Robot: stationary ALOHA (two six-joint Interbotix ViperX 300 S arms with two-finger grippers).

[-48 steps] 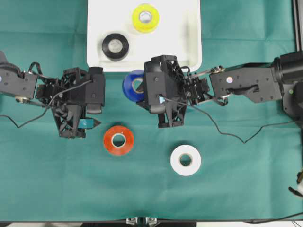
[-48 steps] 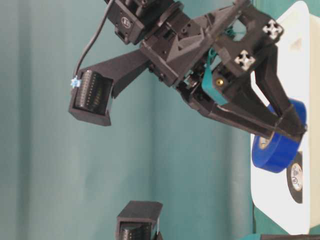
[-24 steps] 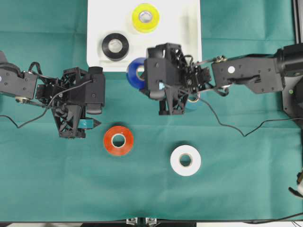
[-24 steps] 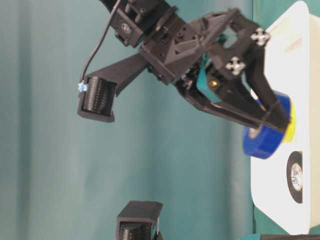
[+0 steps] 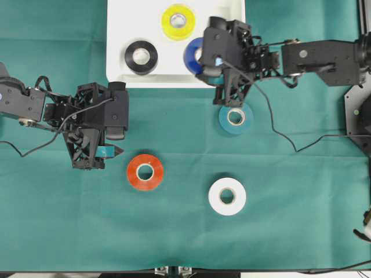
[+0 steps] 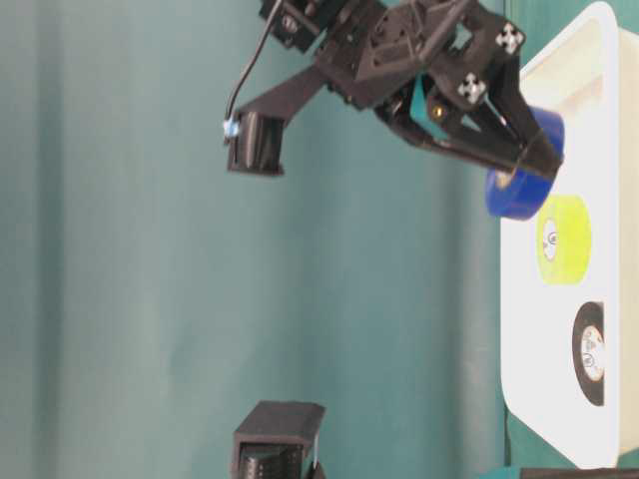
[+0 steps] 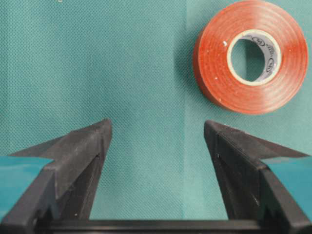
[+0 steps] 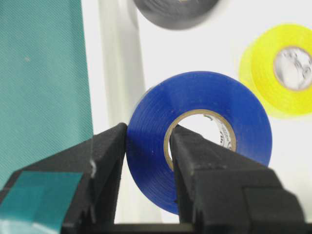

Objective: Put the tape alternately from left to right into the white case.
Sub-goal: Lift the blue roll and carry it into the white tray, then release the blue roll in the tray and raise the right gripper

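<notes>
Blue tape roll [image 5: 193, 55] carried from off the near edge to over the white case [image 5: 232, 23], beside the yellow roll [image 5: 178, 21] and black roll [image 5: 141, 57], still pinched through its wall by the right gripper [image 8: 146, 165]; release likely next. Left gripper [image 7: 156, 141] spread wide, idle near the red-orange roll [image 5: 145, 172]. Teal roll [image 5: 235, 118] and white roll [image 5: 227, 196] left on the green cloth [image 5: 301, 220].

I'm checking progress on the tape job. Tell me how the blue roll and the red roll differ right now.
The blue roll is pinched by the shut right gripper, one finger through its core; the red roll lies free, the open left gripper short of it. Blue hangs above the white case; red rests on the green cloth. Blue is tilted on edge; red lies flat. Both are glossy rings with pale cores.
</notes>
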